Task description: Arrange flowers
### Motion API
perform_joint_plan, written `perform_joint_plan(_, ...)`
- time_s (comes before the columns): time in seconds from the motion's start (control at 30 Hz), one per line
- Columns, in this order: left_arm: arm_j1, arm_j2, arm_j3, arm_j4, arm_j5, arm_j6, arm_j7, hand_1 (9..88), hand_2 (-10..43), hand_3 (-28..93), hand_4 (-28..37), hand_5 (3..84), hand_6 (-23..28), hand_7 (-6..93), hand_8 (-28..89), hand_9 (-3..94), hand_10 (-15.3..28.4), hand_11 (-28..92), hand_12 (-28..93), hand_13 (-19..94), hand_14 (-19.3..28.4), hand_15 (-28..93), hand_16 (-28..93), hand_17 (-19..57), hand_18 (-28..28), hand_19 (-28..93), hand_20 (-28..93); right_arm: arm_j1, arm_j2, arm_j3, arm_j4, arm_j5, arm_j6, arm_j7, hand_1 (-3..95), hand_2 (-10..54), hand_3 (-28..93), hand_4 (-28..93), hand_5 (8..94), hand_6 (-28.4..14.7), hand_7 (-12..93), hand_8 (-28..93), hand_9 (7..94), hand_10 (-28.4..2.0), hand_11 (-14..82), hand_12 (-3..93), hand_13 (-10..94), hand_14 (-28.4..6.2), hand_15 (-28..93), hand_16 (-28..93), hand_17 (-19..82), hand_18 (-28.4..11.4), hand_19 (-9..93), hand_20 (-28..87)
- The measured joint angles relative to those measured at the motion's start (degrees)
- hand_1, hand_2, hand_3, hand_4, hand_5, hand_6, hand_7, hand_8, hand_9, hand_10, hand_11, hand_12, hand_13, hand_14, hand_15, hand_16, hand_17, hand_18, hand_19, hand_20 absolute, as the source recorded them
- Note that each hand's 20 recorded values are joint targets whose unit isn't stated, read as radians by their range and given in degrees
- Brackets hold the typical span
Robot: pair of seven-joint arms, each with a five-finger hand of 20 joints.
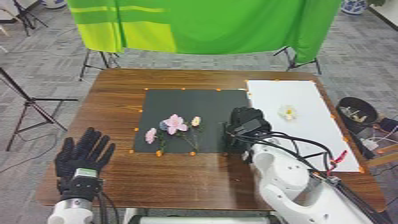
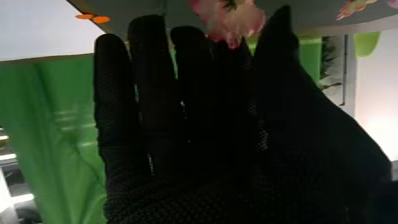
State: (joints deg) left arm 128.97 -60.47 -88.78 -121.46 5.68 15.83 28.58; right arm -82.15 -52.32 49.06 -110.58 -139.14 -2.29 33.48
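Approach leftward with your right hand [image 1: 249, 121], its fingers nearly straight and any grip undeterminable, because the large pink flower [image 1: 176, 123] lies on the dark mat [image 1: 164, 102] to its left.

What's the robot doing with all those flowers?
The robot is arranging flowers. Its right hand, fingers straight, is over the right side of a dark mat, with a pink flower by its fingertips. I can't tell if it touches that flower. More flowers with green stems lie on the mat, and a white flower lies on the white sheet next to it. The left hand is open at the table's left side, holding nothing.
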Motion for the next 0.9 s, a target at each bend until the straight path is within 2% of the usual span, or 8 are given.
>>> perform_joint_plan(0.2, 0.0, 0.00, -0.03, 0.00, -0.01, 0.00, -0.02, 25.9, 16.7, 71, -28.3, 46.6, 10.2, 17.2, -8, 38.1, 15.6, 30, 14, 28, 17.3, 49, -6, -6.1, 17.0, 42, 18, -0.1, -0.4, 0.5, 0.0, 0.0, -0.1, -0.3, 44.7, -2.7, 75, -28, 69.3, -2.7, 13, -7, 63.5, -13.1, 10.0, 11.6, 60, -12.0, 25, 19, 24, -18.4, 51, 22)
perform_joint_plan(0.3, 0.0, 0.00, -0.05, 0.00, -0.03, 0.00, -0.02, 26.1, 16.4, 71, -28.3, 46.6, 10.2, 17.2, -8, 38.0, 15.6, 30, 14, 28, 17.3, 49, -6, -6.1, 17.0, 42, 18, -0.2, -0.5, 0.5, 0.0, -0.1, 0.0, -0.5, 44.1, -3.1, 78, -28, 64.2, -0.2, 14, -12, 64.4, -13.4, 11.1, 12.8, 59, -12.0, 26, 19, 24, -18.5, 52, 21)
perform_joint_plan(0.4, 0.0, 0.00, -0.08, 0.00, -0.03, 0.00, -0.02, 26.3, 16.1, 71, -28.3, 46.5, 10.1, 17.3, -8, 38.0, 15.6, 30, 14, 28, 17.3, 49, -6, -6.1, 17.0, 42, 18, -0.2, -0.6, 0.5, 0.0, -0.4, 0.3, -0.8, 43.7, -3.3, 79, -28, 60.6, -0.1, 14, -13, 64.7, -13.7, 11.3, 13.1, 59, -12.1, 27, 18, 24, -18.6, 52, 21)
perform_joint_plan(0.53, 0.0, 0.00, -0.09, 0.00, -0.03, 0.00, -0.03, 26.4, 16.1, 71, -28.3, 46.5, 10.2, 17.3, -9, 38.1, 15.7, 30, 14, 28, 17.3, 49, -6, -6.1, 17.0, 42, 18, -0.3, -0.5, 0.5, 0.0, -0.8, 1.2, -1.2, 44.3, -4.1, 74, -28, 74.0, -1.6, 16, -5, 65.4, -14.2, 11.0, 12.9, 58, -12.4, 27, 18, 24, -18.3, 52, 21)
perform_joint_plan(0.57, 0.0, 0.00, -0.09, 0.00, -0.03, 0.00, -0.03, 26.4, 16.1, 71, -28.3, 46.5, 10.2, 17.3, -9, 38.0, 15.6, 30, 14, 28, 17.3, 49, -6, -6.0, 17.0, 42, 18, -0.3, -0.5, 0.5, 0.0, -0.8, 1.7, -1.2, 43.5, -2.7, 71, -28, 76.1, -1.3, 15, -4, 66.5, -14.0, 11.0, 12.9, 59, -12.4, 27, 18, 24, -18.1, 51, 20)
perform_joint_plan(0.67, 0.1, 0.00, -0.09, 0.00, -0.02, 0.00, -0.04, 26.5, 16.2, 70, -28.3, 46.5, 10.2, 17.4, -9, 38.0, 15.6, 30, 14, 28, 17.2, 49, -6, -6.0, 16.9, 42, 18, -0.3, -0.2, 0.0, 0.2, -0.8, 5.9, -1.5, 42.9, -0.8, 67, -28, 78.6, -0.5, 15, -4, 68.1, -13.8, 11.1, 12.7, 60, -12.1, 27, 18, 25, -18.0, 51, 21)
perform_joint_plan(0.8, 0.1, 0.00, -0.09, 0.00, -0.01, -0.01, -0.09, 26.4, 16.2, 70, -28.3, 46.5, 10.2, 17.4, -9, 38.0, 15.6, 30, 14, 28, 17.3, 49, -6, -6.0, 17.0, 42, 18, -0.1, -0.1, -1.0, 1.5, -1.0, 14.1, -1.8, 50.7, -1.7, 61, -28, 80.9, -0.1, 17, -1, 70.3, -13.1, 11.7, 13.3, 62, -11.2, 26, 19, 25, -17.6, 50, 21)
perform_joint_plan(0.9, 0.1, 0.00, -0.09, 0.00, -0.01, -0.01, -0.10, 26.5, 16.2, 70, -28.3, 46.5, 10.2, 17.3, -9, 38.0, 15.6, 30, 14, 28, 17.2, 49, -6, -6.0, 16.9, 42, 18, 0.1, -0.1, -1.5, 2.0, -1.6, 15.3, -1.9, 55.1, -4.9, 67, -28, 80.5, -0.1, 17, 1, 71.4, -12.8, 12.5, 14.3, 63, -10.5, 27, 20, 26, -17.3, 50, 22)
